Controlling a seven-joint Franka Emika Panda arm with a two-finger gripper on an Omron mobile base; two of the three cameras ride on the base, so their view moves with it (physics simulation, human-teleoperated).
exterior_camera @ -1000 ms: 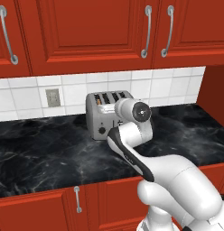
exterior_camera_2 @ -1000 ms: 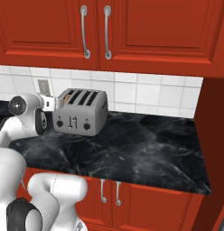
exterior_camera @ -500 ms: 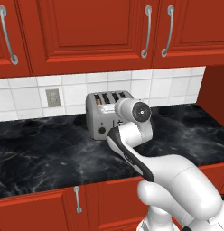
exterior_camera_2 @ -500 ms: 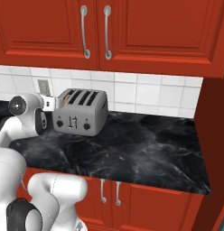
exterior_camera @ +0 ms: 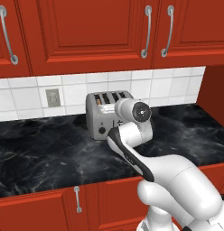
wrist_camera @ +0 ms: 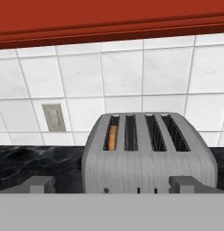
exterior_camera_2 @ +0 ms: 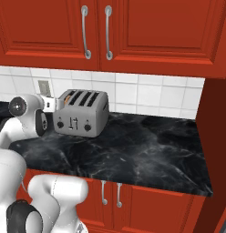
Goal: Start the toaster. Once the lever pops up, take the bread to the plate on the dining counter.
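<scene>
The grey four-slot toaster [wrist_camera: 145, 167] stands against the tiled wall on the black wall counter, also seen in the left base view [exterior_camera: 96, 118] and the right base view [exterior_camera_2: 81, 114]. The bread [wrist_camera: 112, 137] sits low in its leftmost slot, showing as a tan edge [exterior_camera_2: 64, 102]. My gripper [wrist_camera: 111, 184] hovers level with the toaster's front, a little short of it, jaws wide open with nothing between them; its fingertips [wrist_camera: 39, 184] frame the toaster body. In the right base view my gripper [exterior_camera_2: 54, 104] is at the toaster's left end. The plate and the dining counter are out of view.
A wall outlet [wrist_camera: 53, 117] is set in the white tiles left of the toaster. Red upper cabinets [exterior_camera: 86, 31] hang above. A tall red panel [exterior_camera_2: 218, 136] closes the counter's right end. The black counter [exterior_camera_2: 146, 145] stretches right of the toaster.
</scene>
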